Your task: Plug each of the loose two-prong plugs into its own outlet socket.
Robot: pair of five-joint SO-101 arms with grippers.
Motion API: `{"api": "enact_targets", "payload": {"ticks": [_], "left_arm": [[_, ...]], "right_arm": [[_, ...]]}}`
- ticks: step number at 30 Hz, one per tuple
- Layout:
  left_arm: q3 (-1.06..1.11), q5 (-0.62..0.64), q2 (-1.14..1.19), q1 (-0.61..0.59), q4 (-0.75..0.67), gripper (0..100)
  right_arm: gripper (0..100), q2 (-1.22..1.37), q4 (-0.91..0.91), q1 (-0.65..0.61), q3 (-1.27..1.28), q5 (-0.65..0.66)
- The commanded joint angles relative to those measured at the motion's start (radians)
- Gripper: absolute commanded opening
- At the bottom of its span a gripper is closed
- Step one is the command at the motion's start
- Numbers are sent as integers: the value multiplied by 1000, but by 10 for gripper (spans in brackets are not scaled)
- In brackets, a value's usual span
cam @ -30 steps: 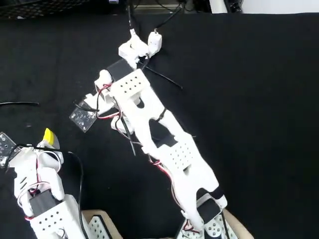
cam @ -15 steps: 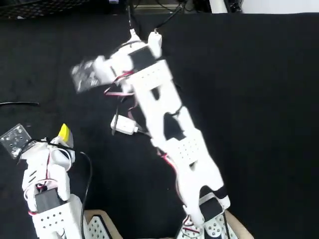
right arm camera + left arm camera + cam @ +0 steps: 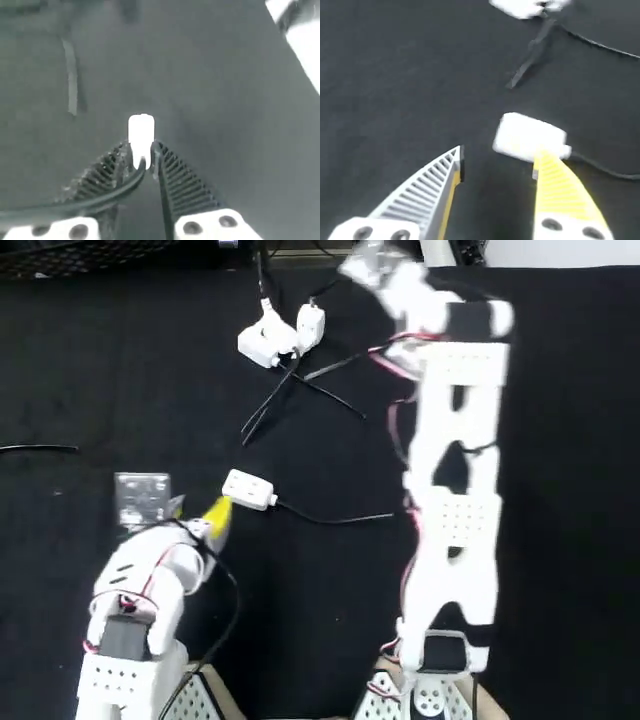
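The right gripper (image 3: pixel 143 159), at the far edge of the table (image 3: pixel 560 490) and right of centre, is clenched on a white plug (image 3: pixel 141 129). The plug's long axis runs along the fingers, with its tip pointing away from the arm. The white block on a cord (image 3: pixel 248 490), likely a socket, lies mid-table, nearer and left of that plug. Its long axis runs left-right and its cord trails right. The left gripper (image 3: pixel 497 159), about half open, is closest, its yellow finger (image 3: pixel 555 185) just beside the block.
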Motion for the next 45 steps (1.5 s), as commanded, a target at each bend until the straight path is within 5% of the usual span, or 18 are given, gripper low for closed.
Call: {"api": "enact_targets", "payload": {"ticks": [1,13,20,32,45], "left_arm": [[16,-12,-3,101,-124,240],[-94,46,48,24,-219,212],[-472,60,586,-44,-215,166],[-865,112,1514,117,-92,446],[-974,114,1712,130,-100,445]], "right_arm": [[11,-25,28,143,-44,-32],[11,-27,28,377,137,-26],[11,-31,28,425,295,-25],[11,-28,25,480,338,-23],[11,-22,21,532,352,114]]}}
